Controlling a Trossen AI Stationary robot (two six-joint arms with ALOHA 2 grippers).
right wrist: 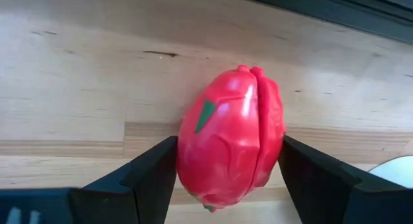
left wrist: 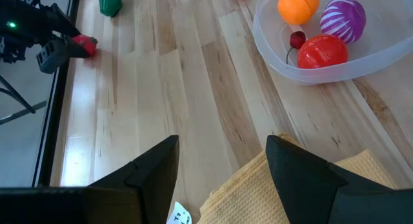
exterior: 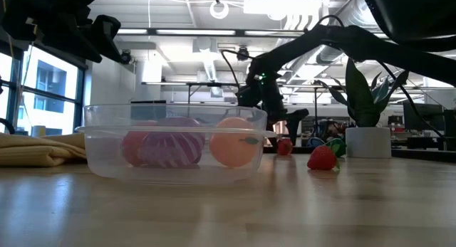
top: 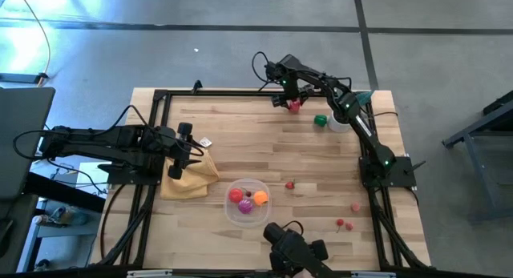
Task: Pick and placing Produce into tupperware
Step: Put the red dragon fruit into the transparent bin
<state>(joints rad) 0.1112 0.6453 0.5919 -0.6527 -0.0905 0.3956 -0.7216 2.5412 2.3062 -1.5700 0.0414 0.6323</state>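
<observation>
Wooden table (right wrist: pixel 64 69), glossy red produce (right wrist: pixel 229 137)

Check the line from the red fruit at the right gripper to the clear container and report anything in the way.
Nothing visible blocks it. The red fruit sits between the right gripper's fingers at the table's far edge; bare wood lies between it and the tupperware. The strawberry lies just off that line.

Left gripper (left wrist: pixel 222 179): stood at the bottom of the frame, two dark fingers (left wrist: pixel 151 172) spread apart, nothing between them.
Yellow cloth (left wrist: pixel 290 192): lay at lower right, under the gripper.
Tupperware (left wrist: pixel 284 59): sat at upper right, holding an orange ball (left wrist: pixel 298 4), a purple striped ball (left wrist: pixel 346 17), a red fruit (left wrist: pixel 322 51) and a small dark red piece (left wrist: pixel 297 39).
Right gripper (left wrist: pixel 55 51): was at upper left, at a red piece (left wrist: pixel 87 44).
Green piece (left wrist: pixel 110 2): lay at the top edge.
</observation>
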